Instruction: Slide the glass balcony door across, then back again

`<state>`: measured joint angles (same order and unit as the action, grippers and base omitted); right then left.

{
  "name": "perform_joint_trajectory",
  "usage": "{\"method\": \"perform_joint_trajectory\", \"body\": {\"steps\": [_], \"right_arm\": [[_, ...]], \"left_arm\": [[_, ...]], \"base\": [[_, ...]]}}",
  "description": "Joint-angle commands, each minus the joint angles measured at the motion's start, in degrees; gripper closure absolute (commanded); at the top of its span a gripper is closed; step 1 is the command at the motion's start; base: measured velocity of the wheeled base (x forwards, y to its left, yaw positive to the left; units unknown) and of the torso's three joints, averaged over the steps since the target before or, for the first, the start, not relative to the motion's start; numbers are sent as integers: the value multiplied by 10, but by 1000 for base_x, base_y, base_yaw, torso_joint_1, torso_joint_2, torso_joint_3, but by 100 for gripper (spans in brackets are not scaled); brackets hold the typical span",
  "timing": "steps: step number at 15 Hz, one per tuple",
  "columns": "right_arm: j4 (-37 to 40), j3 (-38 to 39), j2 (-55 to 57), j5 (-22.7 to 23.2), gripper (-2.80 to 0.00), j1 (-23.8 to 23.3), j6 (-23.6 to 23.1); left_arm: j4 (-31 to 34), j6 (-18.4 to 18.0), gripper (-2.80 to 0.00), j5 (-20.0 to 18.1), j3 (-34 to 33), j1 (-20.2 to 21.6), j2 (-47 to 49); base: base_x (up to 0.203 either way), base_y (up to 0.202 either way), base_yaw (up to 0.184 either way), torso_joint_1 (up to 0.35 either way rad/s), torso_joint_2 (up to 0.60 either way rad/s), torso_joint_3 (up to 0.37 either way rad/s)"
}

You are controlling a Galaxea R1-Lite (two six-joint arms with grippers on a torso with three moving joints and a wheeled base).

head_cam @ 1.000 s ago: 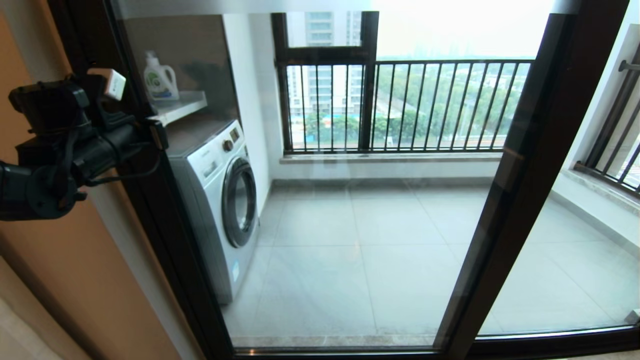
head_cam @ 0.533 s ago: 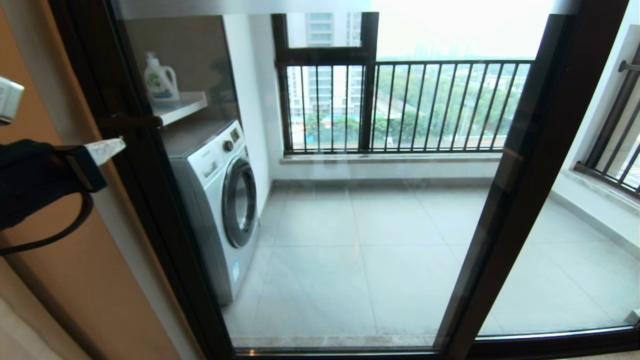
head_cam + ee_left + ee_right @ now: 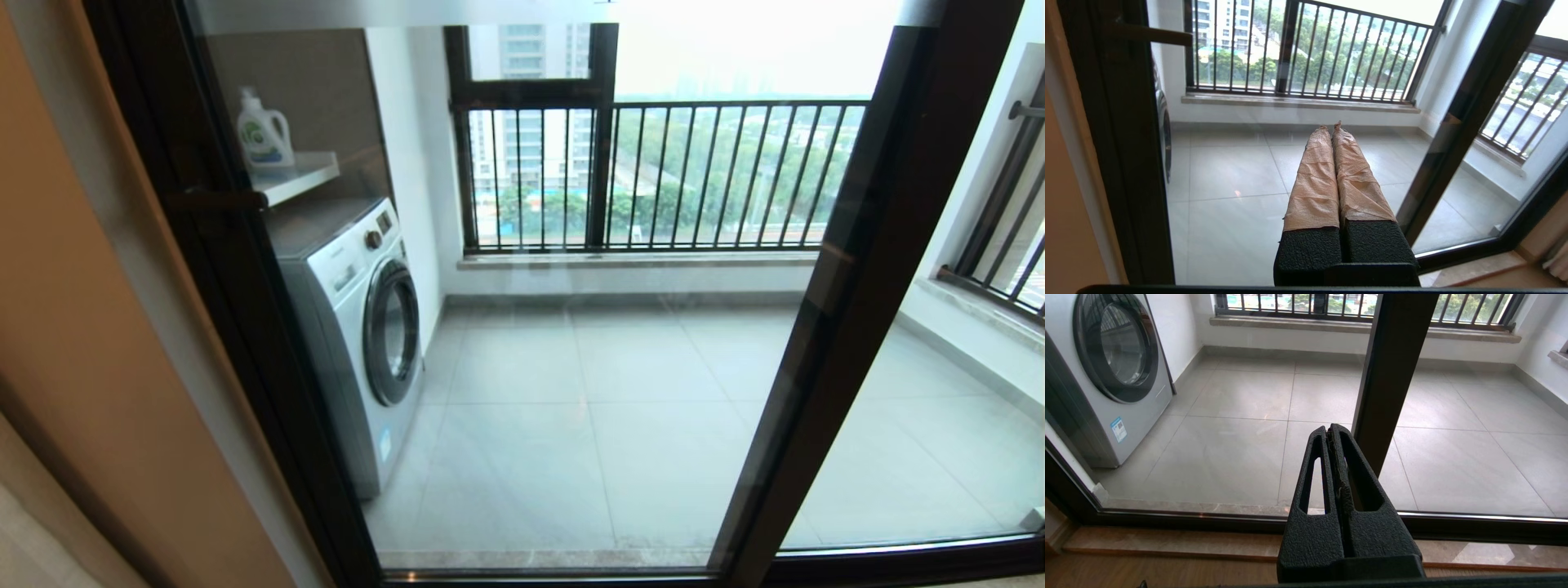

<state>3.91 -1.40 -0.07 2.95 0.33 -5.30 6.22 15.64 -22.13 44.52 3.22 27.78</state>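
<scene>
With both grippers, left (image 3: 1329,130) and right (image 3: 1333,430), sitting pressed together and empty, the tall dark-framed clear-glass balcony door (image 3: 522,392) is standing closed against the left jamb, risking fingertips glancing off its handle (image 3: 214,198).

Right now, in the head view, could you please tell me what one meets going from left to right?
Tan wall → dark-framed glass balcony door's left upright with its handle → white detergent bottle on a shelf → white front-loading washing machine → black-barred window railing → dark middle door upright → second glass panel.

One washing machine (image 3: 359,327) – one detergent bottle (image 3: 263,131) – two end effectors (image 3: 1331,127) (image 3: 1331,433).
</scene>
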Motion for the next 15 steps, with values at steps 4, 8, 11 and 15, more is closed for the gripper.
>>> {"method": "perform_joint_trajectory", "body": {"steps": [4, 8, 11, 15], "right_arm": [[0, 0, 1, 0, 0, 0, -1], [0, 0, 1, 0, 0, 0, -1], [0, 0, 1, 0, 0, 0, -1], [0, 0, 1, 0, 0, 0, -1]], "left_arm": [[225, 4, 0, -7, 28, -33, -210], [218, -100, 0, 82, -156, -34, -269], [35, -175, 0, 159, -358, -35, -274], [-63, -163, 0, 223, -445, -35, -277]], "base": [[0, 0, 0, 0, 0, 0], [0, 0, 0, 0, 0, 0], [0, 0, 0, 0, 0, 0], [0, 0, 0, 0, 0, 0]]}}
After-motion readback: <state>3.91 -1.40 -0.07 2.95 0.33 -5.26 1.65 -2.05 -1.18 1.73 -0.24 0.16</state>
